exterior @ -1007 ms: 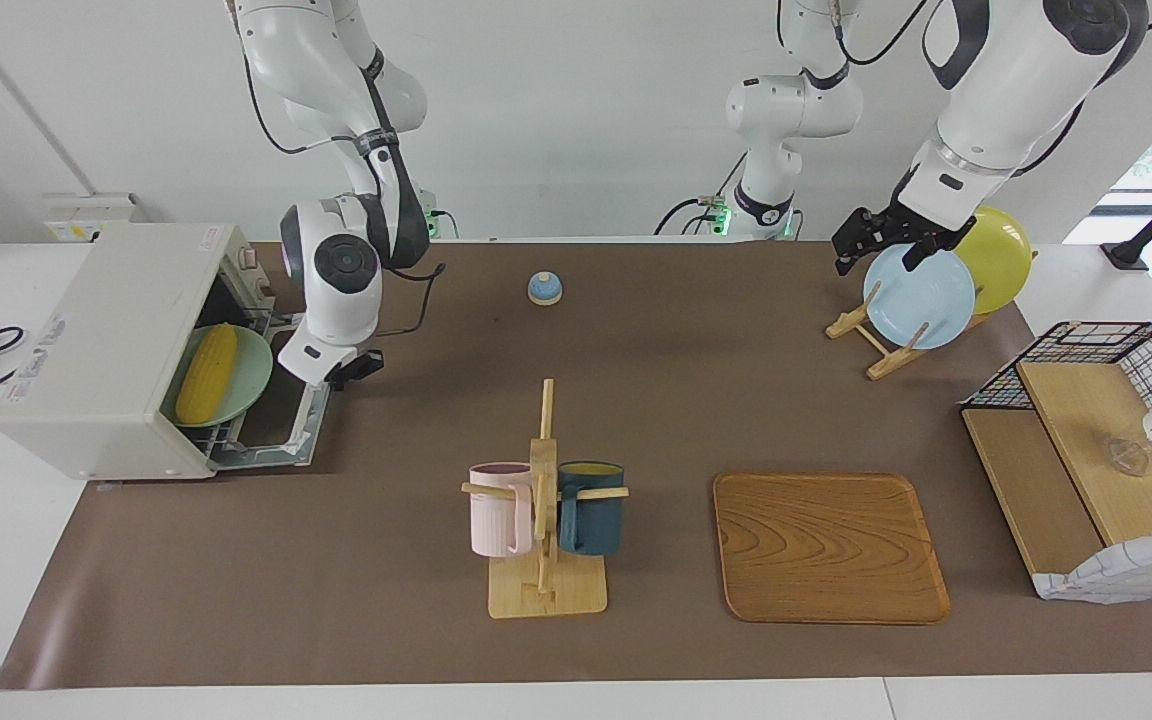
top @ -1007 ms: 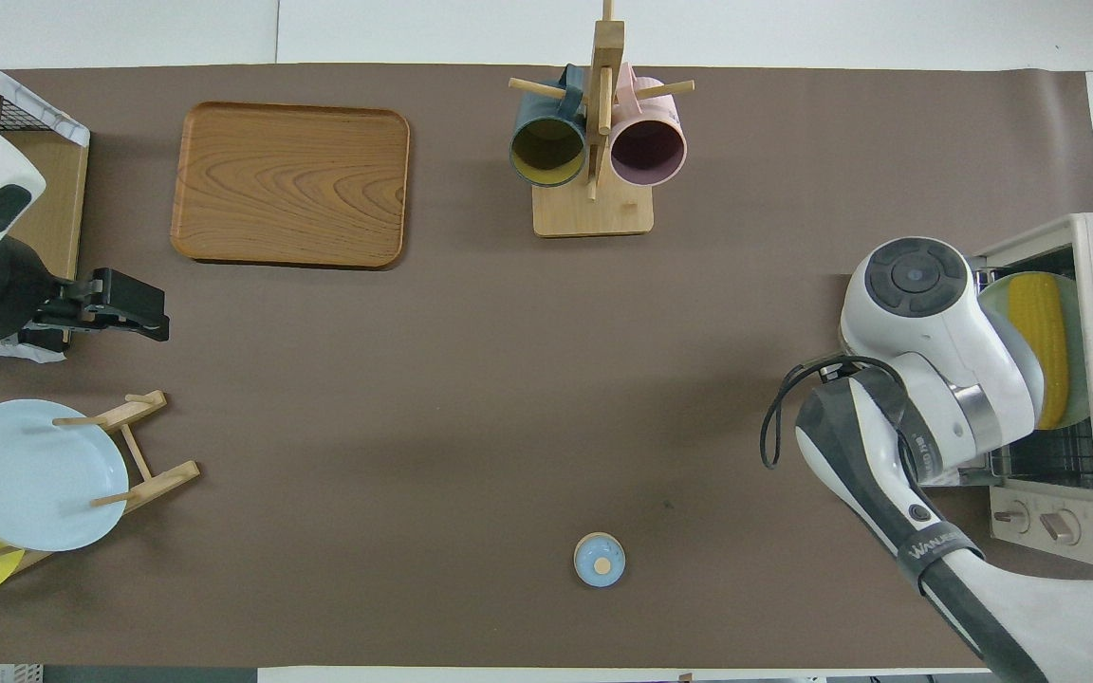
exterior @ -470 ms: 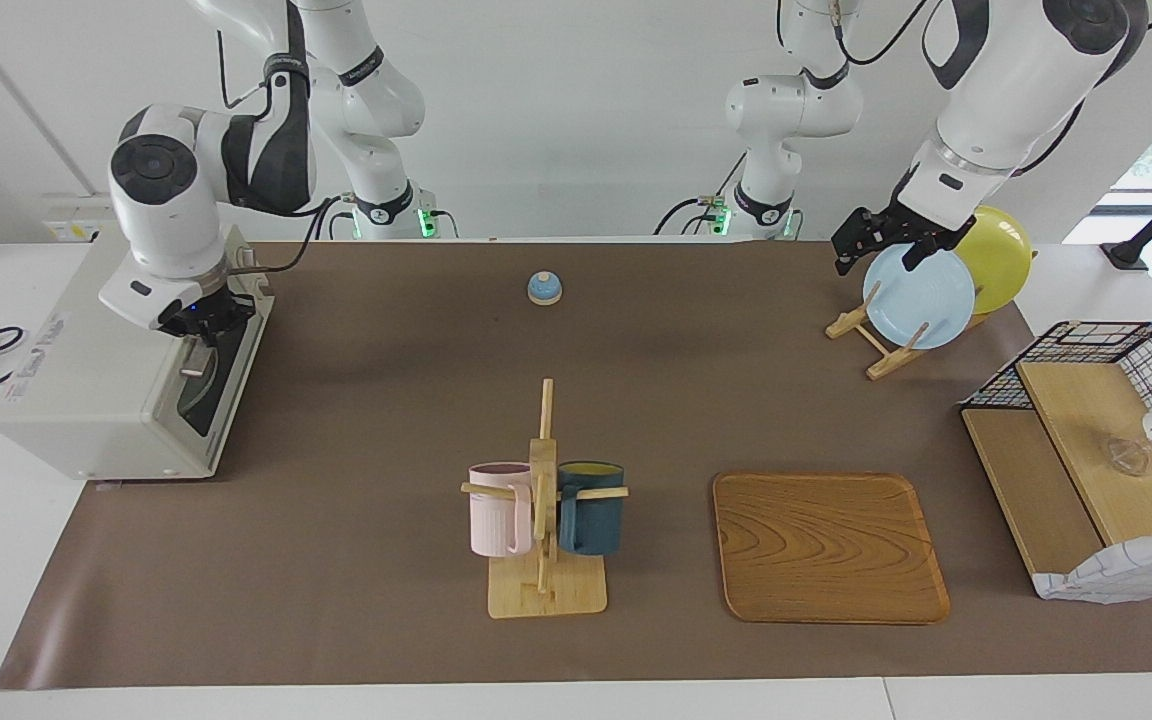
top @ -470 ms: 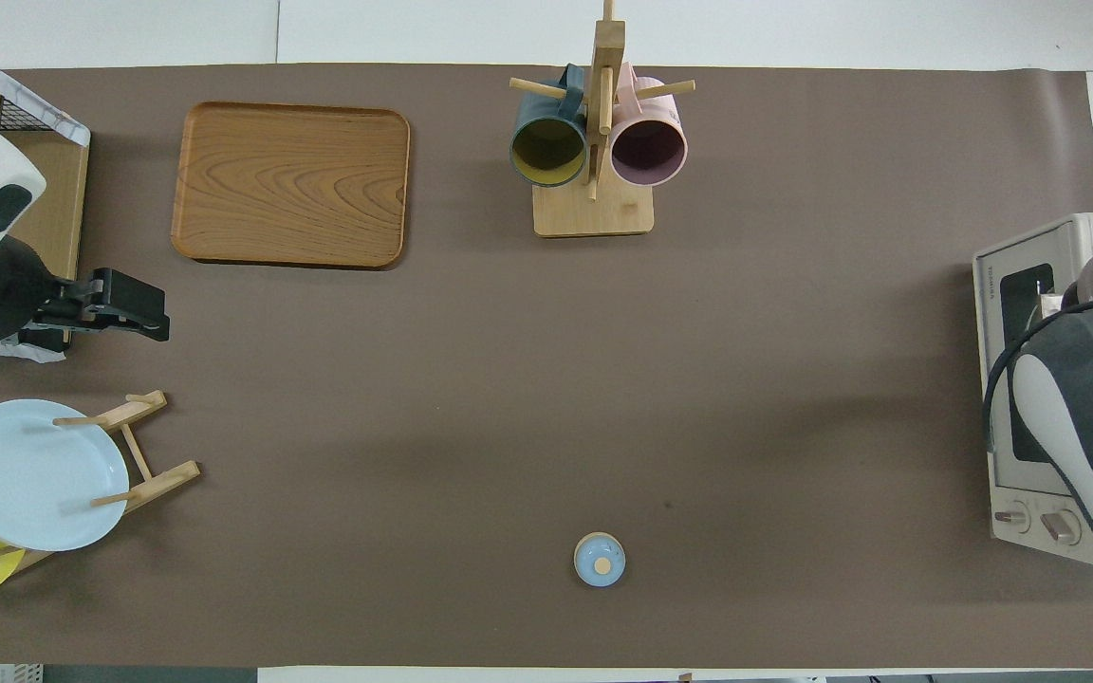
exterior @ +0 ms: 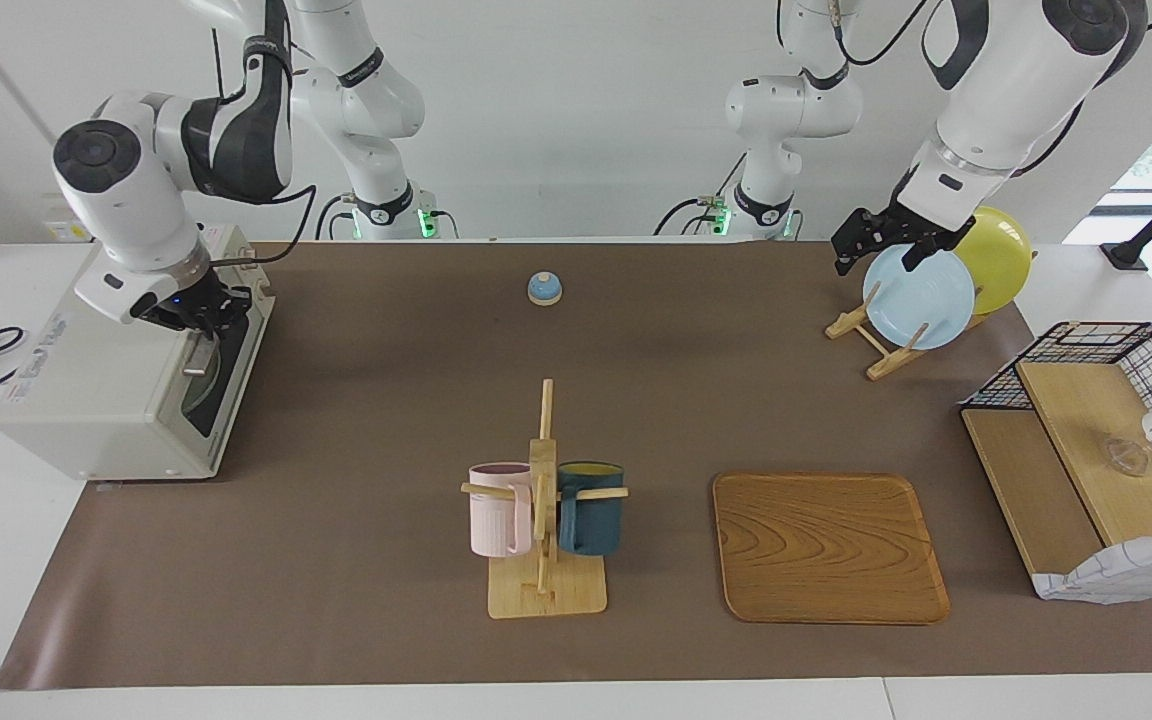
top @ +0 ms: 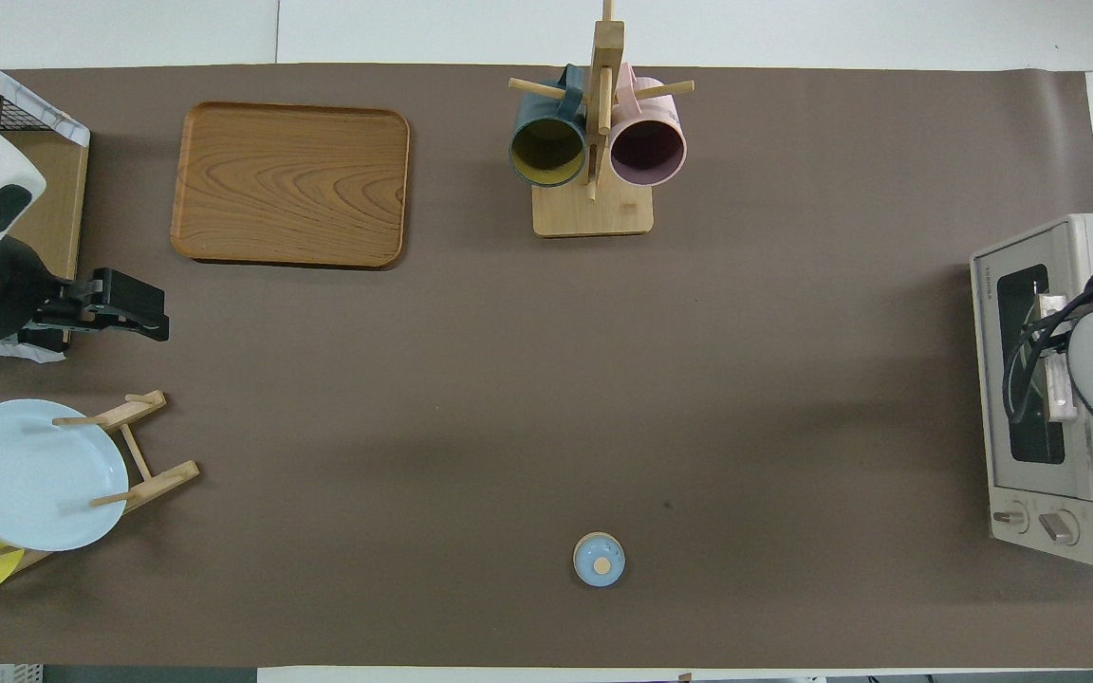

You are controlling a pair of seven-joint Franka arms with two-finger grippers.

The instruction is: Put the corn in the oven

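The off-white oven [exterior: 96, 370] stands at the right arm's end of the table with its dark glass door shut; it also shows in the overhead view [top: 988, 379]. The corn is hidden. My right gripper [exterior: 204, 312] hangs over the top front edge of the oven, just above the door's bar handle [exterior: 198, 357]. My left gripper [exterior: 874, 262] is open and empty, waiting in the air over the plate rack at the left arm's end; it also shows in the overhead view [top: 163, 316].
A mug rack [exterior: 541, 500] with a pink and a dark blue mug stands mid-table. A wooden tray [exterior: 829, 547] lies beside it. A small blue bell [exterior: 544, 288] sits near the robots. A rack holds a blue plate [exterior: 918, 297] and a yellow plate [exterior: 1001, 255]. A wire shelf basket [exterior: 1096, 440] stands at the left arm's end.
A second ago the oven door was down, with the corn on a green plate inside. The door is now shut and my right gripper has risen over the oven's top edge. The left arm has not moved.
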